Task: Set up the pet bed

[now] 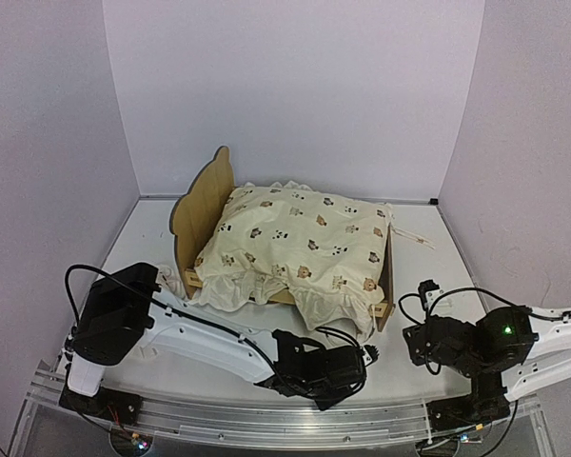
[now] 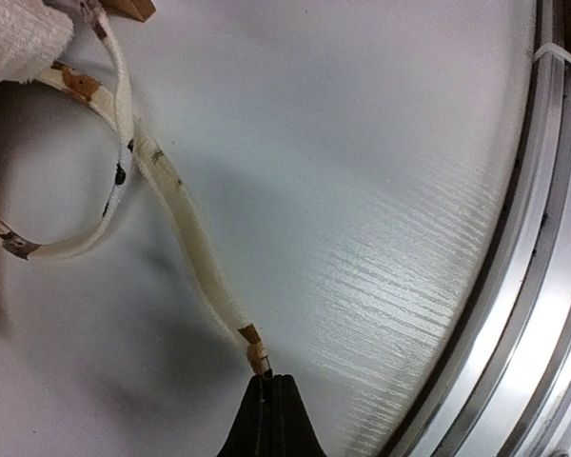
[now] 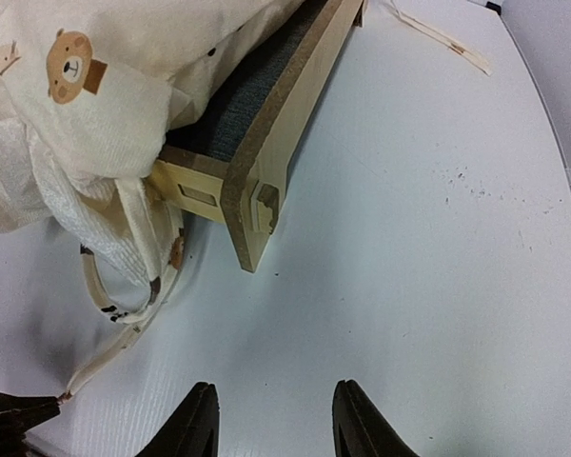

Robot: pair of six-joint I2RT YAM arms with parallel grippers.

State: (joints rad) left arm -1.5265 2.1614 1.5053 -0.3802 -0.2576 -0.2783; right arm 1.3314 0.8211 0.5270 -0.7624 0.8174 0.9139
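pinches the tip of the quilt tie (image 2: 186, 224) in the tightly closed left gripper (image 2: 269, 381). holds the right gripper (image 3: 274, 424) spread and empty near the pet bed (image 1: 202, 205), to the right of the quilt (image 1: 295, 238).

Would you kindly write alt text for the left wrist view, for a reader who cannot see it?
The left claw, shut, pinches the end of a cream fabric tie that snakes across the white table to the quilt.

Cream animal-print quilt (image 1: 305, 238), pale plywood pet bed (image 1: 205, 200), grey base (image 3: 257, 90).
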